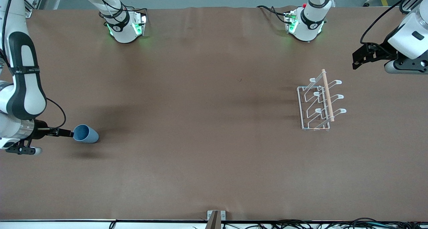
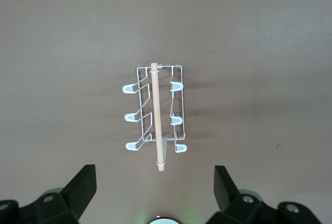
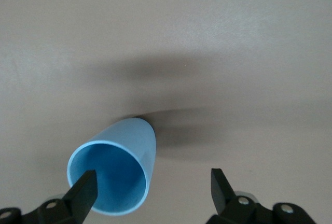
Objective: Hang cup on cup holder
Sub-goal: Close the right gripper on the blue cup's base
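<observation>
While the cup (image 1: 86, 134) stands upright on the brown table (image 1: 200, 155) at the right arm's end, its open mouth faces the right gripper (image 1: 68, 133), which sits low at that rim with its 2 fingers spread apart. In the right wrist view, one fingertip (image 3: 85, 185) overlaps the cup's (image 3: 116, 175) rim at the mouth, and the other fingertip (image 3: 218, 182) stands clear of the cup over bare table; the jaws are apart and nothing is clamped between them. Whether that fingertip actually touches the rim cannot be told.

The cup holder (image 1: 319, 103) stands upright on the table toward the left arm's end, well apart from the cup. It shows 6 loop-tipped prongs, 3 to each side, with a wooden dowel (image 1: 327, 95) running along its top.

The left gripper (image 1: 359, 60) waits in the air over bare table beside the cup holder, toward the left arm's end, with its fingers wide apart and holding nothing. The left wrist view looks down on the cup holder (image 2: 155, 115), which appears between the 2 fingertips (image 2: 83, 185) and well below them.
</observation>
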